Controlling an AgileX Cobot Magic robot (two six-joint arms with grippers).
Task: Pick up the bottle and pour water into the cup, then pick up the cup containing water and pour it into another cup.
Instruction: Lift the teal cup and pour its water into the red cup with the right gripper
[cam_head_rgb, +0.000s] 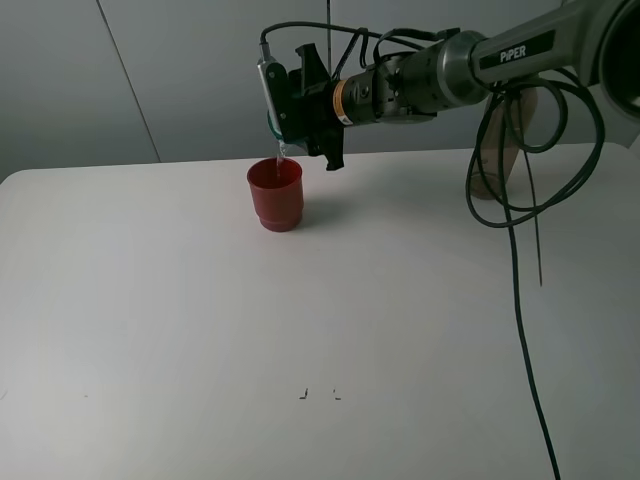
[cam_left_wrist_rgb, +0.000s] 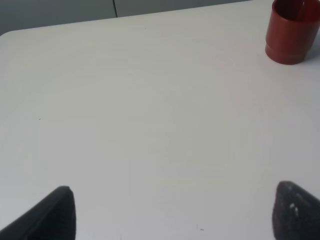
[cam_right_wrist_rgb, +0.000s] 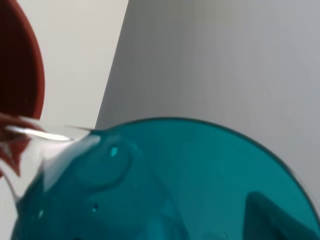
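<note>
Right gripper (cam_head_rgb: 283, 118): clamped on the teal tumbler, jaws drawn in tight against its sides, wrist rolled over so the tumbler lies tipped.
Teal tumbler (cam_right_wrist_rgb: 165, 185): between the jaws, mouth turned down toward the red cup; in the high view mostly hidden behind the gripper body, only a pale edge seen at its lip.
Water (cam_right_wrist_rgb: 37, 137): leaving the tumbler lip as a thin clear stream, seen in the right wrist view and faintly in the high view.
Red cup (cam_head_rgb: 275, 194): directly below the jaws, upright on the white table (cam_head_rgb: 200, 330), rim just under the stream.
Left gripper (cam_left_wrist_rgb: 172, 212): jaws apart, holding nothing, well away from the red cup, high over bare table.
Bottle: standing at the back right of the table, behind the arm's cables.
Done, as judged: first pour, bottle into tumbler, seems finished; tumbler lifted and carried over the red cup.
In hand: second pour, tumbler into red cup.
Left: emptying the tumbler, then probably setting it down.
</note>
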